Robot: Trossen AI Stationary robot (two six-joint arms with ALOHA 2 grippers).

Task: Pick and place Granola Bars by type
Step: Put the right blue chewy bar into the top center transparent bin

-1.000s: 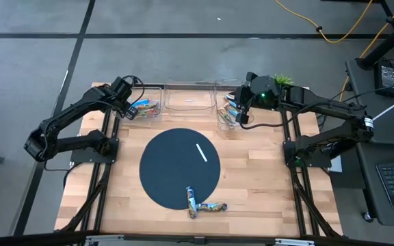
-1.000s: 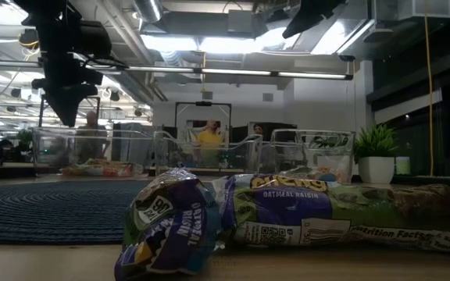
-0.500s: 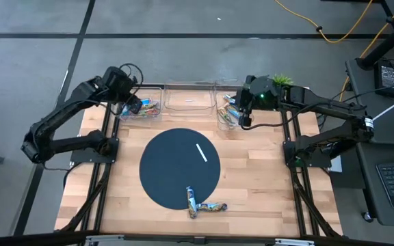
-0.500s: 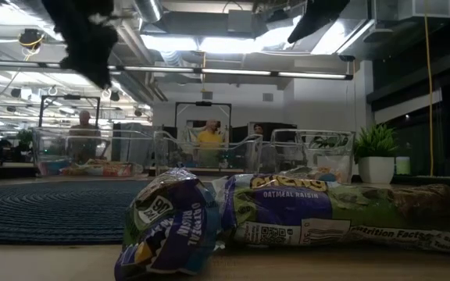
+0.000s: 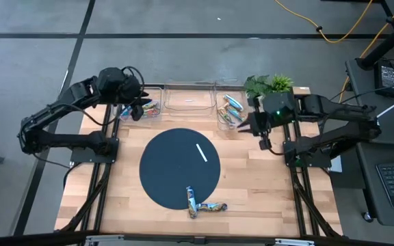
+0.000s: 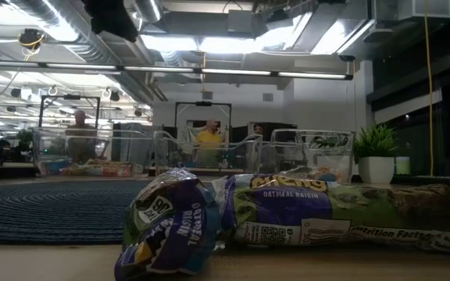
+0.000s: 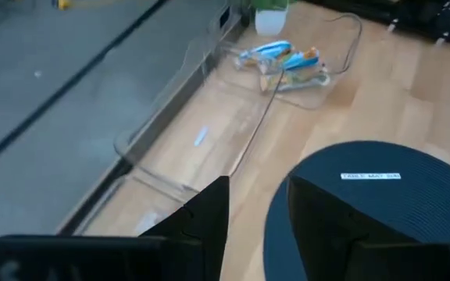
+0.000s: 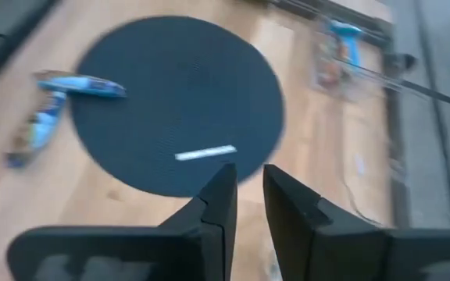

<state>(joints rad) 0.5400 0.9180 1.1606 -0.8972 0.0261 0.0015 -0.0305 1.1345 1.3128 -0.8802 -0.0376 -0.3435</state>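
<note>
The right gripper (image 5: 260,130) has swung away from the right bin (image 5: 230,112), where it hung a second ago, and now sits over bare bench (image 5: 252,184) just beside that bin's corner; its fingers (image 8: 219,204) stand a narrow gap apart with nothing between them. The left gripper (image 5: 137,104) has risen and moved inward over the left bin (image 5: 144,109); its fingers (image 7: 209,209) are spread and empty too. My reading: each arm has just finished a drop and is free for the next pick.

Counts: three clear bins in a row at the far edge; the middle bin (image 5: 190,100) shows only a pale scrap, no bars that I can make out; the left bin holds a few red-orange and blue bars (image 5: 148,107), the right bin several blue and silvery ones (image 5: 232,104); exact numbers there cannot be told. Two bars (image 5: 198,204) remain unsorted, touching in a V at the near rim of the round mat (image 5: 180,166), one partly on it, one on the wood. One thin white strip (image 5: 202,152) lies on the mat; it is no bar.
</note>
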